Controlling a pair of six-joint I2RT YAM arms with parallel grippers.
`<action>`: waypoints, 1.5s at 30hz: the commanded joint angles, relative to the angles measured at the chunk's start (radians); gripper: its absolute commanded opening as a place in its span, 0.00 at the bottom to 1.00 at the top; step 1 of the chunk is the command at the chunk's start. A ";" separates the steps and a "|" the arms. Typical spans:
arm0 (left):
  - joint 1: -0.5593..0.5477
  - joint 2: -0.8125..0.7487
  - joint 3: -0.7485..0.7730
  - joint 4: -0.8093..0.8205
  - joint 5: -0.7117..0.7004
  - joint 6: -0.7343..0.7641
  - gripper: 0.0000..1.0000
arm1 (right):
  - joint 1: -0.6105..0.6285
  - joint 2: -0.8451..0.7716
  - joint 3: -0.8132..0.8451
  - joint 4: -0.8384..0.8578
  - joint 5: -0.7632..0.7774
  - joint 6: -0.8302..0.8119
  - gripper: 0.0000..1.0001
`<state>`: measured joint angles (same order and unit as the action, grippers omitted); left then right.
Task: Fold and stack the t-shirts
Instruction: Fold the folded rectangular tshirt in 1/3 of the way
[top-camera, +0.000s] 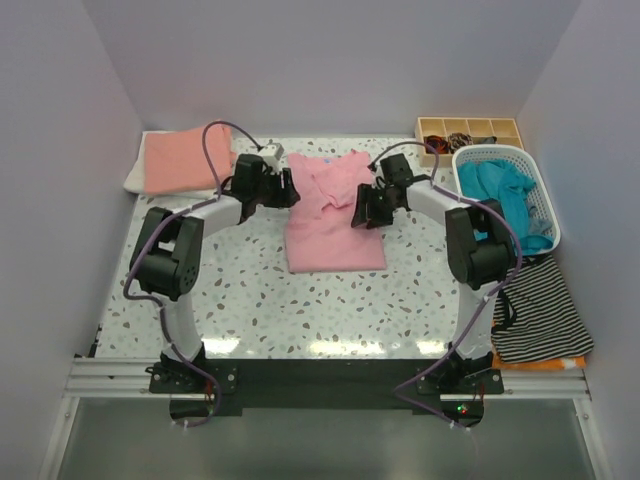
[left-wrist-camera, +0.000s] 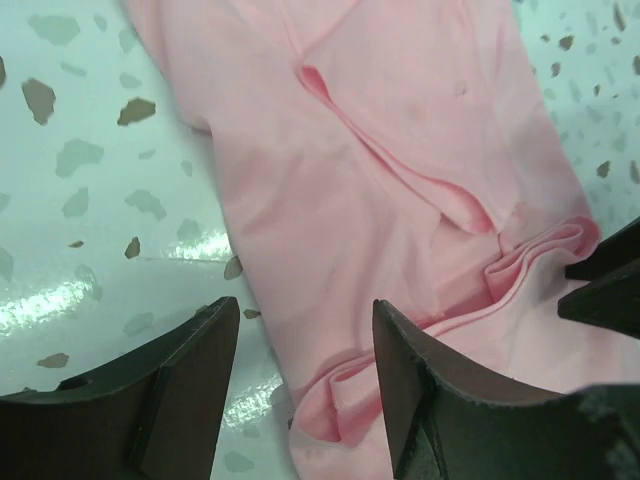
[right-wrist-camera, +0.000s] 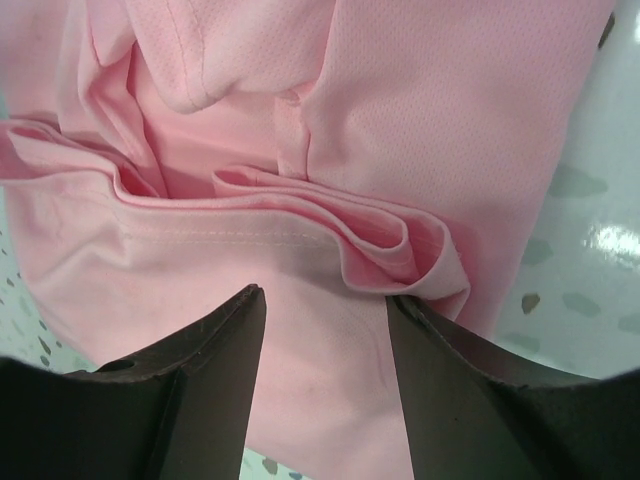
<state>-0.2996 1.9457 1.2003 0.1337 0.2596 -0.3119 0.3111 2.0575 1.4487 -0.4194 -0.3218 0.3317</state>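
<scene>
Pink soft cotton t-shirt (top-camera: 335, 225) lay mid-frame on the speckled table (top-camera: 260, 300), sleeves turned in, seemingly only half folded. The left gripper (left-wrist-camera: 303, 305) and right gripper (right-wrist-camera: 325, 295) hovered over its upper part, jaws apart, gripping nothing. A folded salmon-orange tee (top-camera: 180, 160) sat upper left. A crumpled teal tee (top-camera: 505, 190) in the white plastic basket (top-camera: 553, 235), right, looked untouched.

Right claw (right-wrist-camera: 325, 300): fingers apart over bunched light pink t-shirt (right-wrist-camera: 400, 100). Stitched hem and layered folds lie just beyond the tips. Contact with cloth possibly, unclear. Speckled bench (right-wrist-camera: 590, 260) shows beside the cloth.
</scene>
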 joint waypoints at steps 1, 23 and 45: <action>-0.001 -0.123 0.013 0.043 0.021 0.011 0.61 | -0.004 -0.103 -0.054 0.034 0.009 -0.020 0.56; -0.087 -0.108 -0.292 0.227 0.258 -0.121 0.52 | 0.055 -0.096 -0.097 0.222 -0.272 0.116 0.59; -0.087 -0.062 -0.312 0.188 0.118 -0.042 0.52 | 0.052 -0.083 -0.155 0.155 0.014 -0.016 0.58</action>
<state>-0.3897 1.9034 0.9260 0.3492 0.4412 -0.4088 0.3729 2.0083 1.3155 -0.2539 -0.4046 0.3847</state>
